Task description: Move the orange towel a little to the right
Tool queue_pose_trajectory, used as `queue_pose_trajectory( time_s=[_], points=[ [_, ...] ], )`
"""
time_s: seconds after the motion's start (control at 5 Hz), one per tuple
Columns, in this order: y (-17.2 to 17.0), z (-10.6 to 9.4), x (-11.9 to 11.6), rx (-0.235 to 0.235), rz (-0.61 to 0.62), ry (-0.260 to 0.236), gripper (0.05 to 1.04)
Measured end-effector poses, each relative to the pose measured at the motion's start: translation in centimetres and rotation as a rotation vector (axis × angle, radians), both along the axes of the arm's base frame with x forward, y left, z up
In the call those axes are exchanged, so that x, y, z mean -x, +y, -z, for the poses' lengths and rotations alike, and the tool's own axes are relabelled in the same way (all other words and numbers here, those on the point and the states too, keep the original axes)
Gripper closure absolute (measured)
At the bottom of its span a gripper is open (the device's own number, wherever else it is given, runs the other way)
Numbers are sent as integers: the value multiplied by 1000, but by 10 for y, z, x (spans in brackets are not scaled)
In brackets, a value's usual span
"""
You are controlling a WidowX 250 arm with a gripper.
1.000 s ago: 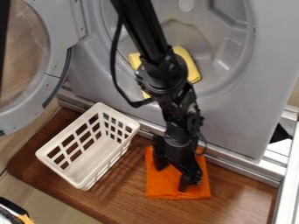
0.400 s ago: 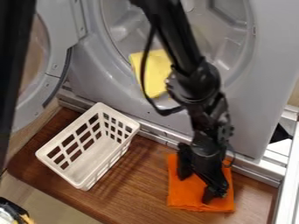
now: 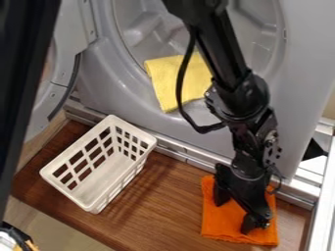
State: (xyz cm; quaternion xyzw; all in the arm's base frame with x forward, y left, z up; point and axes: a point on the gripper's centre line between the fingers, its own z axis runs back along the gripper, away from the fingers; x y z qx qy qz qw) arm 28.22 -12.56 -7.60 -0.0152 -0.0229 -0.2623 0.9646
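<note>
The gripper [image 3: 233, 215] is low at the lower right, its two fingers spread apart and pointing down onto the orange towel [image 3: 219, 223]. The towel lies flat on the brown wooden surface, close to the metal rail at the machine's base. The arm covers the towel's upper middle part. Whether cloth is pinched between the fingers cannot be made out; they stand apart.
A white slotted basket [image 3: 98, 169] stands left of the towel. Behind is the grey machine [image 3: 177, 132] with a yellow cloth [image 3: 170, 81] over the rim of its round opening. Its open door [image 3: 56, 93] is at the left, a metal frame [image 3: 321, 196] at the right edge.
The gripper and the orange towel have moved together to the right and slightly down in the view. More of the yellow cloth shows. The basket has stayed put.
</note>
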Motion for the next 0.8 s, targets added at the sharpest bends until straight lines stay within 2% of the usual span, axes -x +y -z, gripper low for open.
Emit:
queue_pose_trajectory(
  time_s=[0.2, 0.4, 0.6, 0.8],
  points=[
    [4, -4, 2, -27, 4, 4, 83],
    [10, -18, 1, -51, -16, -26, 83],
    [14, -35, 0, -67, -18, -77, 83],
    [16, -45, 3, -70, -11, -105, 83]
  ],
)
